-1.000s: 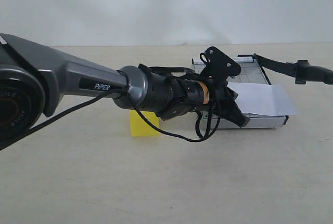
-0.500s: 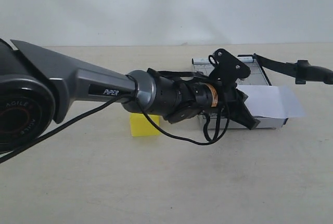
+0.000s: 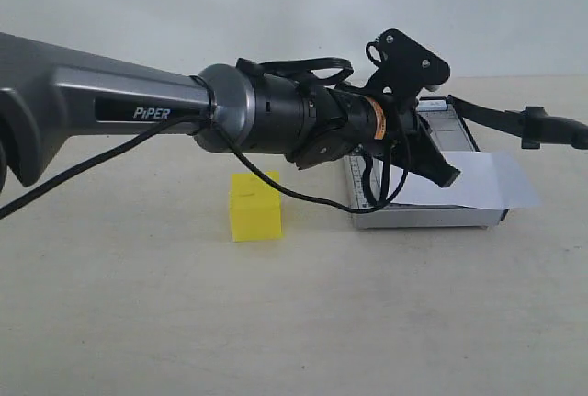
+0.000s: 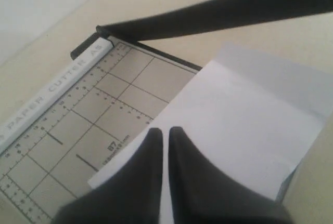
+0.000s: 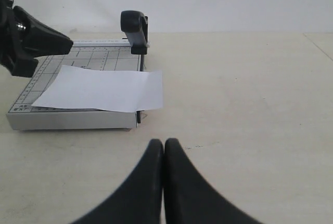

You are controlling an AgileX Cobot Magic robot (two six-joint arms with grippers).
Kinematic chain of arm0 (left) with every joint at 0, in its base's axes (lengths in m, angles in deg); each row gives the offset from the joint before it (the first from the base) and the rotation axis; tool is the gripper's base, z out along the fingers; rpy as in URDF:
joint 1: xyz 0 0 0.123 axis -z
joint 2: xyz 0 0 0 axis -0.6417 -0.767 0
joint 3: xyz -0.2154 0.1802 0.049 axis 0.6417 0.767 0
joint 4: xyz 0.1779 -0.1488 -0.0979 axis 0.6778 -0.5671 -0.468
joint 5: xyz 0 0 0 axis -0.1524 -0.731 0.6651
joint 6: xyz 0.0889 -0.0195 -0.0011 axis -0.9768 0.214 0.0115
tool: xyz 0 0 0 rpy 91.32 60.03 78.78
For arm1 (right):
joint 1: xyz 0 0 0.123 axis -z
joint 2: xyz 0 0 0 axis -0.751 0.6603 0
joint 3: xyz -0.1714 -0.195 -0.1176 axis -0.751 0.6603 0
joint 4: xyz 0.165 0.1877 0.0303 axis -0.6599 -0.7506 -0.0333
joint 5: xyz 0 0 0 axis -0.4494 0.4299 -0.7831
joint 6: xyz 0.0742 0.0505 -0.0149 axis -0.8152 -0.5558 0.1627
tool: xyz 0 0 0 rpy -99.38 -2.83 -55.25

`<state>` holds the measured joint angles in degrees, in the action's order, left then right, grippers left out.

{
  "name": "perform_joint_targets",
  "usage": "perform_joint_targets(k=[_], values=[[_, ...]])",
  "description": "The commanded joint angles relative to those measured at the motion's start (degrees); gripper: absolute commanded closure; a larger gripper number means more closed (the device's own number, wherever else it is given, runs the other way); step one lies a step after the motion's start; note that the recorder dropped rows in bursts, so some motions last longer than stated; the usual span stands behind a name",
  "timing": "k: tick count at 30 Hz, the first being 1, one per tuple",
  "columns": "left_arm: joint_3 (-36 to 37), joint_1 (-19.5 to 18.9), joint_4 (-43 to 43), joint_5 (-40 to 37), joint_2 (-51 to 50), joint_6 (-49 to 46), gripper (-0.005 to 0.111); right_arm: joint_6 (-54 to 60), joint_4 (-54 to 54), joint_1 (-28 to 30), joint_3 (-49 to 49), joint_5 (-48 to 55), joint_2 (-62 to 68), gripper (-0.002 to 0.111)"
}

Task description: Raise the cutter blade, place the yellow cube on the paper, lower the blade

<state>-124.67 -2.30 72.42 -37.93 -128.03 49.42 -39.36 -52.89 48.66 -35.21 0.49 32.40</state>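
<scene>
The yellow cube [image 3: 254, 207] sits on the table to the left of the grey cutter base [image 3: 432, 217], under my left arm. The white paper [image 3: 482, 180] lies on the base and overhangs its right edge. The black cutter blade [image 3: 501, 118] stands lifted off the base, its handle [image 3: 551, 127] out to the right. My left gripper [image 3: 447, 175] hovers just above the paper [image 4: 244, 120], shut and empty. From the left wrist, the blade [image 4: 208, 16] angles away from the base [image 4: 93, 115]. My right gripper [image 5: 164, 142] is shut and empty over bare table, short of the paper [image 5: 104, 89].
The cutter base [image 5: 67, 120] stands with its blade handle [image 5: 135, 29] behind the paper's far corner. My left gripper [image 5: 31, 39] reaches in over the base's left side. A black cable [image 3: 303, 198] hangs under the left arm above the cube.
My left arm has risen and reached further right, uncovering the yellow cube. The paper has slid a little to the right on the base. The blade has not moved.
</scene>
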Motion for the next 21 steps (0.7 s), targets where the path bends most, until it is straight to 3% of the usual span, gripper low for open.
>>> perform_joint_targets(k=[1, 21], values=[[0.04, -0.54, -0.06, -3.58, -0.55, -1.34, 0.102, 0.20, 0.36, 0.06, -0.03, -0.26, -0.25, 0.108], [0.04, -1.71, -0.27, -1.45, -4.70, -0.60, 0.102, 0.20, 0.36, 0.06, -0.03, -0.26, -0.25, 0.108]])
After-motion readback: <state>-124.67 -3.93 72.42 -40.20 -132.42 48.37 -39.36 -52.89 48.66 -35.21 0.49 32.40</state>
